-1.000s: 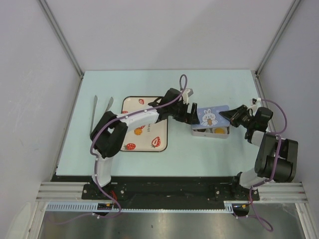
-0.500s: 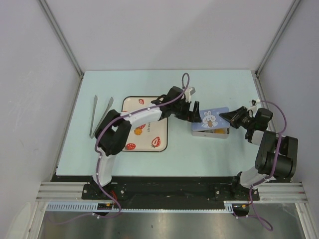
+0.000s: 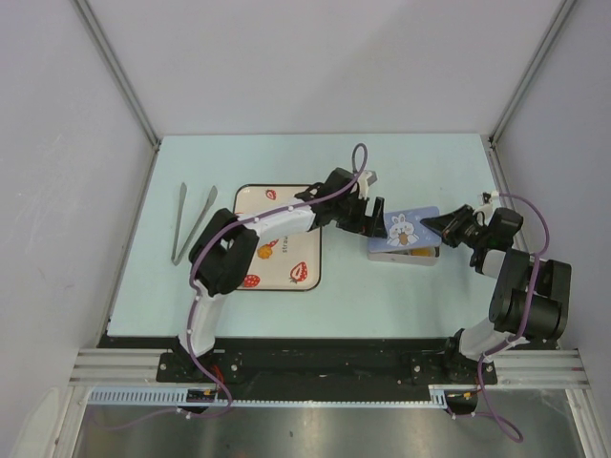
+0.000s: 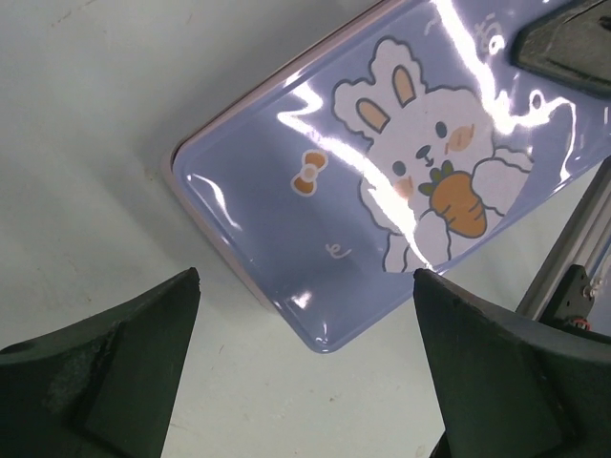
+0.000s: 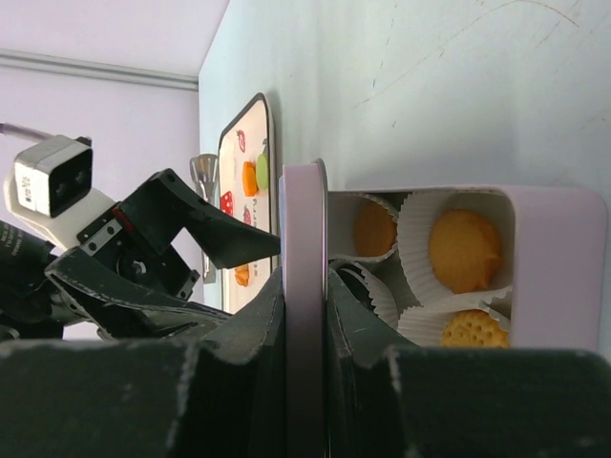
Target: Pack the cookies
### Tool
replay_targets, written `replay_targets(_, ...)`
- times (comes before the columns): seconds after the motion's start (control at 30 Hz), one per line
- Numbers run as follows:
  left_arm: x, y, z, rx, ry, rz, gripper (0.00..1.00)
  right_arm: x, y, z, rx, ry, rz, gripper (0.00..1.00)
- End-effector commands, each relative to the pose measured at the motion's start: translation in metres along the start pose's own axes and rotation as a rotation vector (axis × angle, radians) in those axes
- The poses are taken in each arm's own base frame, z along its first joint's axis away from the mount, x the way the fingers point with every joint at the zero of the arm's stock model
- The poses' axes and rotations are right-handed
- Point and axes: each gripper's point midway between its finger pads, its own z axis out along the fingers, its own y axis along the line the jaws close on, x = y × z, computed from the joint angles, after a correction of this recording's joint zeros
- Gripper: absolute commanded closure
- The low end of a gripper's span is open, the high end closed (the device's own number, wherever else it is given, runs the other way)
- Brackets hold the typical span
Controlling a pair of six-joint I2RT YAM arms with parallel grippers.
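Three orange cookies point(image 5: 463, 246) sat in white paper cups point(image 5: 415, 229) inside the pale tin point(image 5: 563, 258) at the right of the table point(image 3: 420, 172). They showed beneath the raised lid in the right wrist view; a fourth, black one could not be made out. The right gripper point(image 5: 304, 320) was clamped on one edge of the bunny-printed lid point(image 4: 382, 219), holding it over the tin but not yet seated. The left gripper point(image 4: 305, 286) hovered at the lid's opposite end with its jaws spread wide, gripping nothing. Packing looked nearly done: the cookies in view were in their cups, and what seemed left was to lower the lid square and press it home. Off to the left, the strawberry-patterned tray point(image 3: 246, 205) and a pair of tongs point(image 3: 191, 224) lay apart from the work. Whether any cookie remained on the tray could not be told among its printed fruit.
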Motion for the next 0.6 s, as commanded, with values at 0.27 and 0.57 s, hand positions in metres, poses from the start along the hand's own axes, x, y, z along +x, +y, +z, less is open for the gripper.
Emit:
replay_targets(0.27, -0.0152, -0.0261, 0.0053, 0.046, -0.021, 0.002, 0.02, -0.0038, -0.0052, -0.0022, 0.007, -0.012, -0.036, 0.85)
replay_targets(0.57, -0.0133, -0.0248, 0.0075, 0.043, -0.015, 0.001, 0.02, -0.0025, -0.0093, -0.0017, 0.019, -0.009, -0.036, 0.78)
